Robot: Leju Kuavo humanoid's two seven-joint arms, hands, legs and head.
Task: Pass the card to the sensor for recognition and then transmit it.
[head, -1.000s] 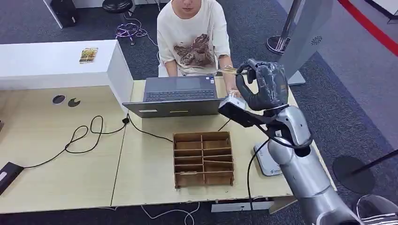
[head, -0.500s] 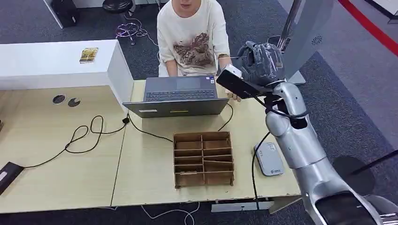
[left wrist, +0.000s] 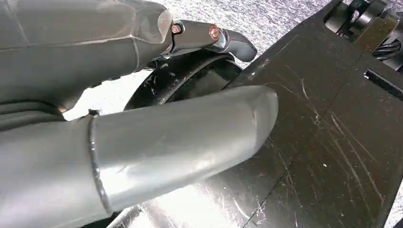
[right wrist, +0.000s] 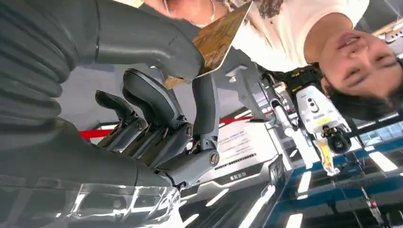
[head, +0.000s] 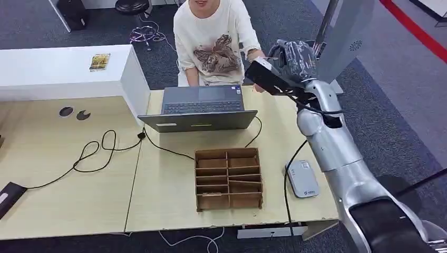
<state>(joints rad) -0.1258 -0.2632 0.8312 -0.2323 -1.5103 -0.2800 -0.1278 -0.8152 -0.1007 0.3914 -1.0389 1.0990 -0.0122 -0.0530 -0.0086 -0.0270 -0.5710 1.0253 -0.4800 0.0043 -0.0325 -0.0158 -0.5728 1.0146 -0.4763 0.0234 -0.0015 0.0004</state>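
My right hand (head: 295, 57) is raised over the table's far edge, close to the person (head: 213, 42) seated behind the laptop. In the right wrist view this hand (right wrist: 157, 114) pinches a brown patterned card (right wrist: 221, 35) between its thumb and a finger, with the card's free end toward the person. The white card sensor (head: 302, 178) lies flat on the table near the right edge, well below the hand. In the left wrist view my left hand (left wrist: 157, 118) holds nothing, with thumb and finger apart.
A wooden compartment box (head: 228, 177) stands left of the sensor. An open laptop (head: 200, 108) sits in front of the person. Black cables (head: 100, 150) trail over the table (head: 68, 174). A white counter (head: 58, 71) carries a small card at the far left.
My right arm has lifted the card up and away from the sensor area toward the person. The person has leaned slightly to the left.
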